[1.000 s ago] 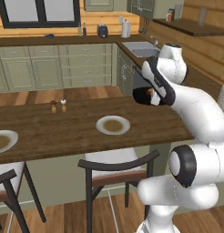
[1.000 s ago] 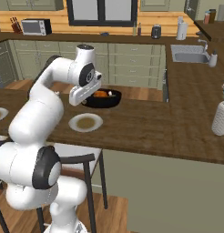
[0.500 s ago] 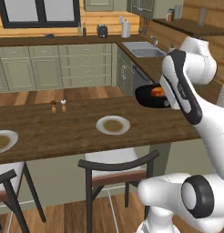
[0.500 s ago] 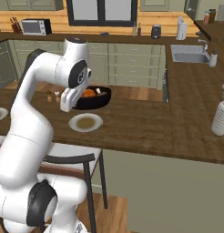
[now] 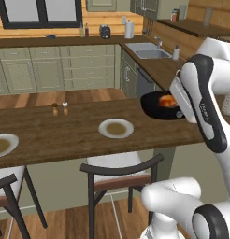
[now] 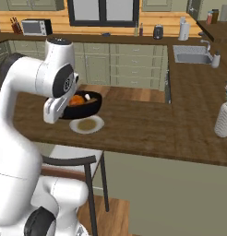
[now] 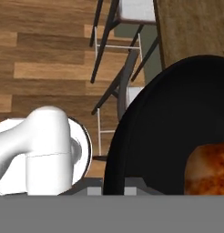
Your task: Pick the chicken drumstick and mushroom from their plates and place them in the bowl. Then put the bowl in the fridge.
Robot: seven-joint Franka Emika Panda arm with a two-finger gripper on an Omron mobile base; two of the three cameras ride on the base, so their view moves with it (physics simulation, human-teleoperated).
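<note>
The black bowl [image 5: 156, 107] hangs in the air above the counter's near right part, and my gripper [image 7: 113, 187] is shut on its rim [image 7: 117, 150]. The orange-brown chicken drumstick [image 5: 168, 100] lies inside the bowl [image 6: 83, 106], with the pale mushroom [image 6: 87, 97] beside the drumstick [image 6: 77, 100]. In the hand view the drumstick [image 7: 207, 170] sits at the lower right of the bowl. One empty plate [image 5: 116, 128] lies mid-counter, just under the bowl in the right base view as the plate [image 6: 87, 124]. The second plate [image 5: 2, 144] lies far left. The fridge is out of view.
Salt and pepper shakers [image 5: 60, 108] stand on the counter's far side. A chair [image 5: 121, 170] is tucked under the near edge, below the bowl. A white vase [image 6: 224, 120] stands at the counter's right end. A sink [image 6: 191, 57] lies at the back right.
The arm has swung and turned its hand, carrying the bowl a little lower and nearer to the counter's near edge. The plates and shakers have stayed put.
</note>
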